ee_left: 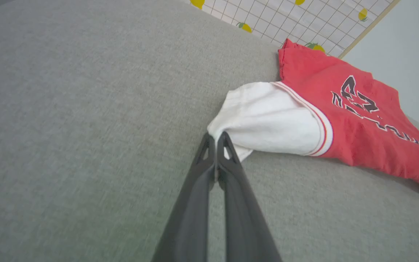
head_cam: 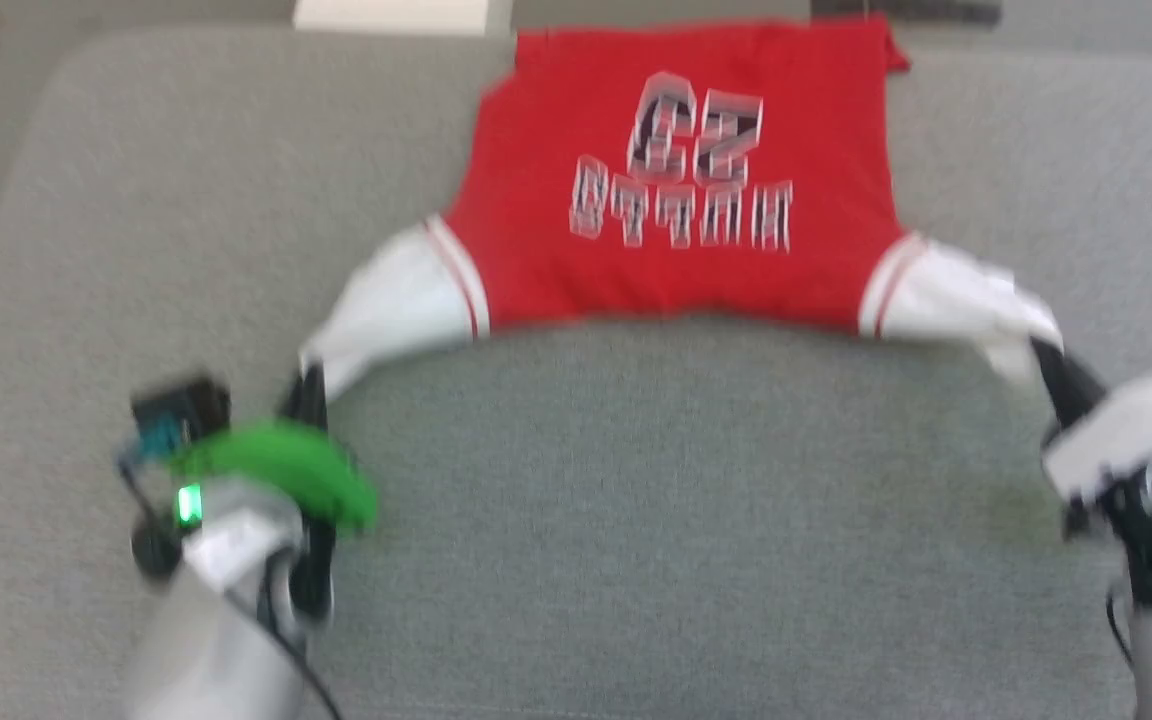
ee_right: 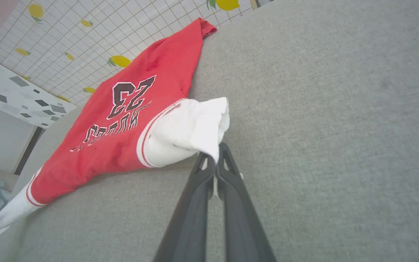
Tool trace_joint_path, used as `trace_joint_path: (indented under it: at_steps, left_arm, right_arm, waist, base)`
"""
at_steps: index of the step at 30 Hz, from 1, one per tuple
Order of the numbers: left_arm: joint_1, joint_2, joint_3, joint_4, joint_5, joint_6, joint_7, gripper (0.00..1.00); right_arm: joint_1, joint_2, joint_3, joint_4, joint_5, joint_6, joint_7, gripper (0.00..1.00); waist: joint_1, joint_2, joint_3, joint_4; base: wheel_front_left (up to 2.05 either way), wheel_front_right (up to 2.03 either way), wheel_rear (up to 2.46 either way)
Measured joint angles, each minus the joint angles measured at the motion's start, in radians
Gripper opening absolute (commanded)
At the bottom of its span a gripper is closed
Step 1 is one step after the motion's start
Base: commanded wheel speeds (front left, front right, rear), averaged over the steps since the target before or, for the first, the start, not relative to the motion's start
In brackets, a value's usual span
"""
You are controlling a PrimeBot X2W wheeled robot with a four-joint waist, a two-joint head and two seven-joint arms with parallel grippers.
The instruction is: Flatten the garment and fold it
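The left gripper (ee_left: 216, 140) clamps the tip of the left sleeve (ee_left: 267, 123) of the shirt (head_cam: 536, 280); the right gripper (ee_right: 216, 152) clamps the right sleeve (ee_right: 187, 134). Both arms reach forward, well apart. The shirt lies print-up on the grey cushion (head_cam: 636, 480).

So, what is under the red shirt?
The garment lies on the grey fabric surface, which shows beside it and in front of it. The part directly beneath the cloth is covered, so anything else there cannot be seen.
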Motion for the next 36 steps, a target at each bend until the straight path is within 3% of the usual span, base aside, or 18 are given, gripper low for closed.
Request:
trace_joint_path:
  at_steps: [9, 13, 19, 24, 28, 36]
  left_arm:
    - [0.352, 0.003, 0.010, -0.206, -0.059, 0.094, 0.123, 0.00]
    - [0.447, 0.034, -0.013, -0.289, -0.045, 0.140, 0.188, 0.00]
    - [0.466, 0.119, -0.107, -0.322, 0.048, 0.164, 0.309, 0.00]
    - [0.437, 0.141, -0.174, -0.321, 0.101, 0.174, 0.393, 0.00]
    - [0.406, 0.137, -0.175, -0.321, 0.109, 0.178, 0.398, 0.00]
    - [0.384, 0.120, -0.162, -0.322, 0.107, 0.187, 0.366, 0.00]
  right_arm:
    - [0.288, 0.057, -0.121, -0.186, -0.021, 0.000, 0.106, 0.00]
    - [0.386, 0.078, -0.151, -0.288, -0.066, 0.000, 0.193, 0.00]
    - [0.414, 0.050, -0.063, -0.388, -0.209, 0.000, 0.343, 0.00]
    - [0.349, -0.004, 0.078, -0.344, -0.342, 0.000, 0.500, 0.00]
    - [0.278, -0.037, 0.168, -0.264, -0.425, 0.000, 0.576, 0.00]
    - [0.218, -0.044, 0.229, -0.099, -0.457, 0.000, 0.640, 0.00]
  waist:
    - [0.0000, 0.0000, -0.156, -0.001]
    - [-0.0001, 0.0000, -0.201, -0.002]
    - [0.0000, 0.0000, -0.214, -0.019]
    - [0.0000, 0.0000, -0.186, -0.035]
    - [0.0000, 0.0000, -0.158, -0.043]
    - [0.0000, 0.0000, -0.106, -0.037]
  base:
    - [0.00, 0.00, 0.00]
    - [0.00, 0.00, 0.00]
    - [0.00, 0.00, 0.00]
    - [0.00, 0.00, 0.00]
    - [0.00, 0.00, 0.00]
    - [0.00, 0.00, 0.00]
